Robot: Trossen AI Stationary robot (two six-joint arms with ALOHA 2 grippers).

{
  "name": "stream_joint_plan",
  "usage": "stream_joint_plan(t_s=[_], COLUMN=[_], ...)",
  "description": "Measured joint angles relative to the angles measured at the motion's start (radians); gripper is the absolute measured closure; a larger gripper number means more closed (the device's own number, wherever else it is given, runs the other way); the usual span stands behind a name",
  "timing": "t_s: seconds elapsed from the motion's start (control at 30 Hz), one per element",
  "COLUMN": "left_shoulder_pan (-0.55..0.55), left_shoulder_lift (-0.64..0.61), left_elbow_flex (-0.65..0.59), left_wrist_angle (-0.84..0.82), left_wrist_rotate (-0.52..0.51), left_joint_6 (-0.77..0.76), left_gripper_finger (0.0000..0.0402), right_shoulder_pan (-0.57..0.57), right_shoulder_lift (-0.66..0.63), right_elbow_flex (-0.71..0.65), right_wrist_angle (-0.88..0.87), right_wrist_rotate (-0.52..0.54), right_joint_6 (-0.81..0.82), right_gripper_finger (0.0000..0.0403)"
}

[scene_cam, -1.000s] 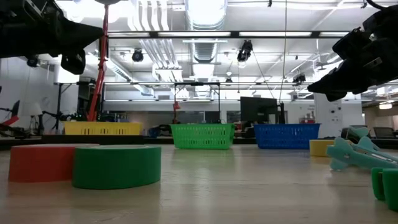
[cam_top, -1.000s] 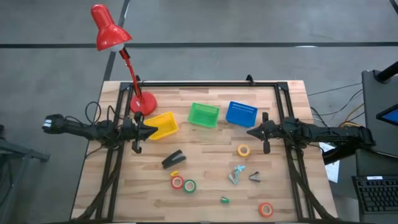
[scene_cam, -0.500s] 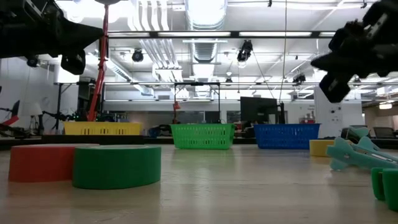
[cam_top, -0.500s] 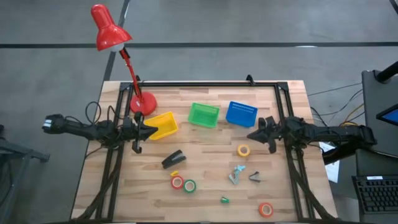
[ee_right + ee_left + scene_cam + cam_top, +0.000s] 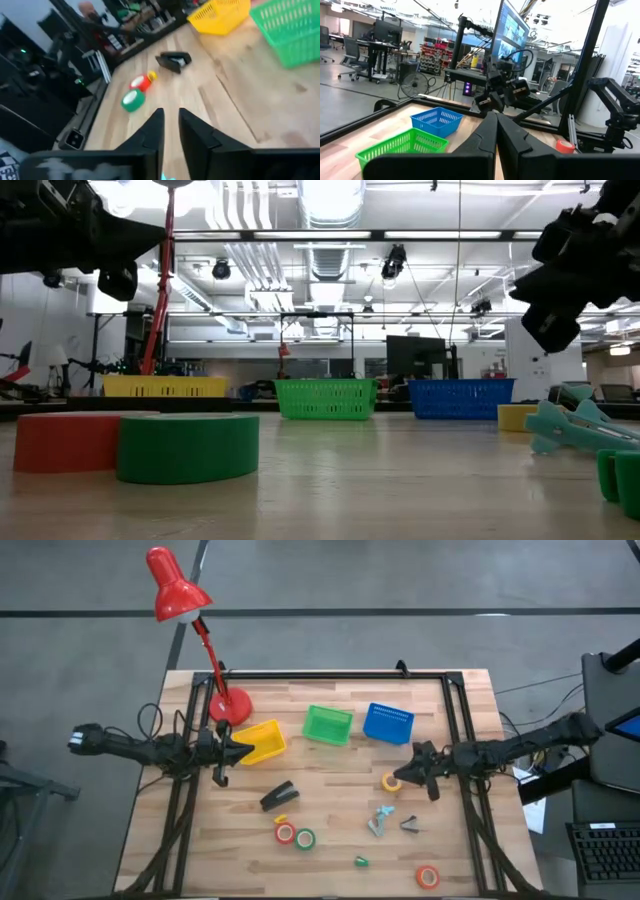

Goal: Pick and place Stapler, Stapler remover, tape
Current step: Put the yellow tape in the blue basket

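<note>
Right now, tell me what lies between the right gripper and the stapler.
In the high view, only bare table lies between the right gripper and the stapler; the yellow tape sits under the fingertips.

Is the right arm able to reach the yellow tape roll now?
Probably yes. The right gripper hovers beside the yellow tape roll, fingers slightly apart, and nothing lies between them.

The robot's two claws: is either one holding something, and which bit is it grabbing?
Neither holds anything. The left gripper is shut on nothing beside the yellow basket. The right gripper hangs slightly open near the yellow tape roll, with nothing between its fingers.
</note>
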Motion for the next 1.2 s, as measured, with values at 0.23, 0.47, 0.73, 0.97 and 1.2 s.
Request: stream_joint_plan(t_s=[0.23, 0.47, 0.73, 0.97, 1.2], left_shoulder_pan=[0.000, 0.000, 0.000, 0.000, 0.000], left_shoulder_lift=[0.000, 0.000, 0.000, 0.000, 0.000], left_elbow_flex=[0.000, 0.000, 0.000, 0.000, 0.000], left_wrist_angle=[0.000, 0.000, 0.000, 0.000, 0.000], left_wrist_rotate=[0.000, 0.000, 0.000, 0.000, 0.000], left_joint_6=[0.000, 0.000, 0.000, 0.000, 0.000], left_gripper_finger=[0.0392, 0.0392, 0.0392, 0.0392, 0.0392], right_shoulder_pan=[0.100, 0.129, 0.187, 0.187, 0.187], right_shoulder_lift=[0.179, 0.377, 0.582, 0.716, 0.784], right_elbow_flex=[0.074, 0.215, 0.379, 0.467, 0.470], right_wrist_angle=[-0.071, -0.373, -0.445, -0.607, -0.612], right_wrist_rotate=[0.101, 0.158, 0.170, 0.193, 0.201], right_joint_6=[0.032, 0.032, -0.101, -0.102, -0.085], right_gripper_finger=[0.0274, 0.0233, 0.0236, 0.0236, 0.0238])
